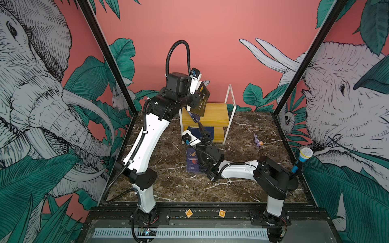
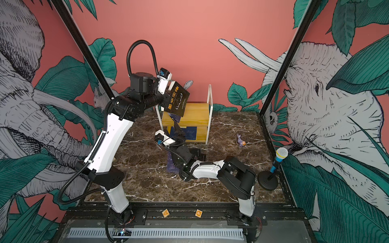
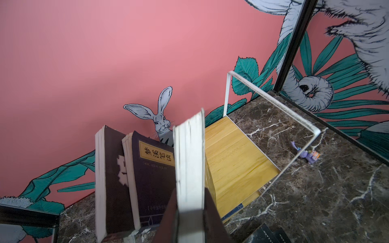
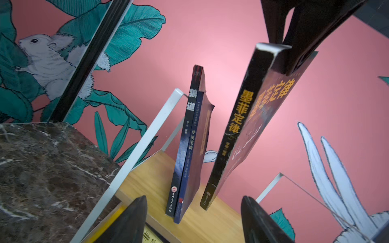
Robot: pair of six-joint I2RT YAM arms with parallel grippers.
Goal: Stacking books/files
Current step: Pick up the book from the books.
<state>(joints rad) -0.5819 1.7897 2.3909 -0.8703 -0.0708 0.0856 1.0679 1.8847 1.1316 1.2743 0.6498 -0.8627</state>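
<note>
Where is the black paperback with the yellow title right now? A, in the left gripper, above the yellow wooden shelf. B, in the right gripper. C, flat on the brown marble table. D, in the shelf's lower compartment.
A: the left gripper is shut on the black paperback, tilted in the air above the yellow wooden shelf; the right gripper is open and empty.

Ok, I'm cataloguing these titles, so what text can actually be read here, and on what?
"墨菲定律": spine and cover of the raised black book.
"狼道": spine of the standing black book on the shelf.
"梦溪笔谈": spine of the navy book beside it, and its yellow label.
"A": wooden block.
Too blurred: smaller print, the second block, the book on the table.
</note>
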